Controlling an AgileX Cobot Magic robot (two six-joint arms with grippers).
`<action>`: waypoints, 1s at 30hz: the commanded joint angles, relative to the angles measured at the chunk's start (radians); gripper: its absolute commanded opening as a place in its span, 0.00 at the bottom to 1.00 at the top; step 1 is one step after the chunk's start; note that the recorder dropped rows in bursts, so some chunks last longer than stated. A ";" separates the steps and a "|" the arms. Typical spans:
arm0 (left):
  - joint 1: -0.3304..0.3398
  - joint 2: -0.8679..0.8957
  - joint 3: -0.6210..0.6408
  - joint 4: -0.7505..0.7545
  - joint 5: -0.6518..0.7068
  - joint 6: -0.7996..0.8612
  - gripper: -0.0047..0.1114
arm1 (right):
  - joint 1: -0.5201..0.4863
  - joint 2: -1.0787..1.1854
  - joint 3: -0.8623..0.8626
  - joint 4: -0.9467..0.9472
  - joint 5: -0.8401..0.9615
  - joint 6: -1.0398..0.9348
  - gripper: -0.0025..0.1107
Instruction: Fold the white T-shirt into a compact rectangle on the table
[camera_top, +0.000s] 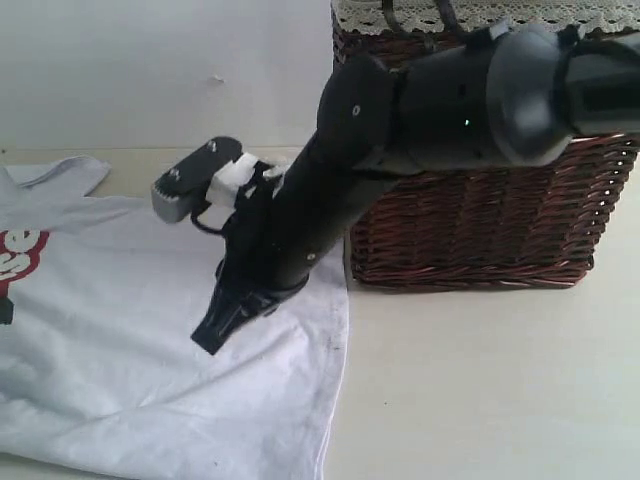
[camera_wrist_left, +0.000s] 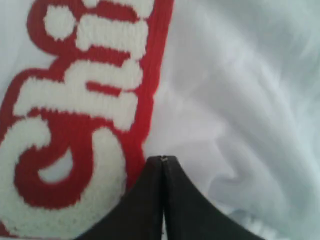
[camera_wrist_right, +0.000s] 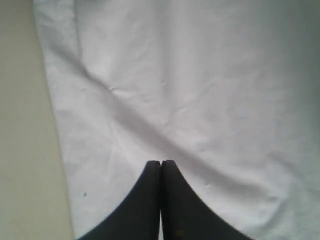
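Note:
The white T-shirt (camera_top: 120, 340) lies spread flat on the table (camera_top: 480, 390), filling the left half of the exterior view, its red fuzzy letters (camera_top: 18, 256) at the left edge. My right gripper (camera_top: 208, 338) is shut with nothing in it, its tip over the shirt's plain cloth near the right-hand edge; in the right wrist view the gripper (camera_wrist_right: 161, 163) hovers above white fabric (camera_wrist_right: 190, 90). My left gripper (camera_wrist_left: 164, 159) is shut and empty beside the red letters (camera_wrist_left: 75, 115), close over the shirt (camera_wrist_left: 240, 100). The left arm is out of the exterior view but for a dark sliver of its gripper at the left edge.
A dark brown wicker basket (camera_top: 480, 220) with a cream lace trim (camera_top: 460, 14) stands at the back right, just behind my right arm. Bare table lies in front of it and to the right of the shirt. A plain wall (camera_top: 150, 70) backs the table.

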 joint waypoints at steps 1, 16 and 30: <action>0.002 -0.007 -0.035 -0.024 -0.056 0.028 0.04 | 0.034 0.049 0.049 -0.083 -0.033 0.038 0.02; 0.054 0.324 -0.237 -0.024 -0.161 0.044 0.04 | 0.042 0.158 0.107 -0.232 -0.019 0.207 0.02; 0.083 0.642 -0.590 -0.021 -0.026 0.125 0.04 | 0.042 0.158 0.104 -0.231 -0.086 0.193 0.02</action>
